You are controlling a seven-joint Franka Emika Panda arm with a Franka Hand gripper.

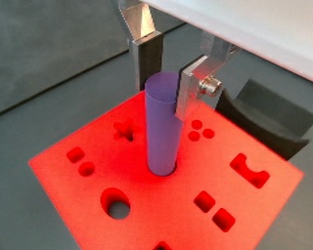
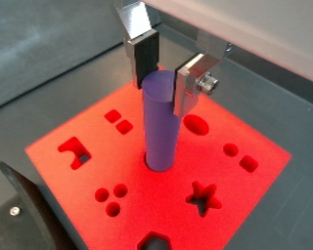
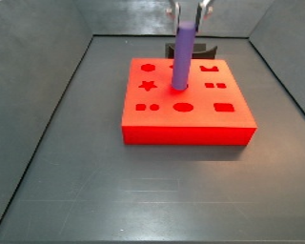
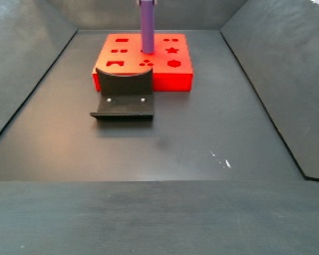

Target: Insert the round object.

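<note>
**Peg upright in the block, jaws around its top**

The purple peg (image 1: 163, 127) stands upright on the red block (image 1: 107, 166), its lower end set in a hole near the middle of the block's top face. In both side views the peg (image 3: 183, 59) rises well above the block (image 3: 187, 119).

The gripper (image 1: 172, 76) sits at the peg's upper end. In both wrist views its silver fingers (image 2: 192, 86) flank the top of the peg, one on each side. The jaws are narrowly spread about the peg; whether the pads press on it or stand just clear I cannot tell.

Other shaped holes lie around the peg, a star (image 2: 202, 196) and a round one (image 1: 114, 203) among them.

The dark fixture (image 4: 123, 100) stands on the grey table (image 4: 202, 149), touching or just beside one side of the block (image 4: 145, 62).
</note>
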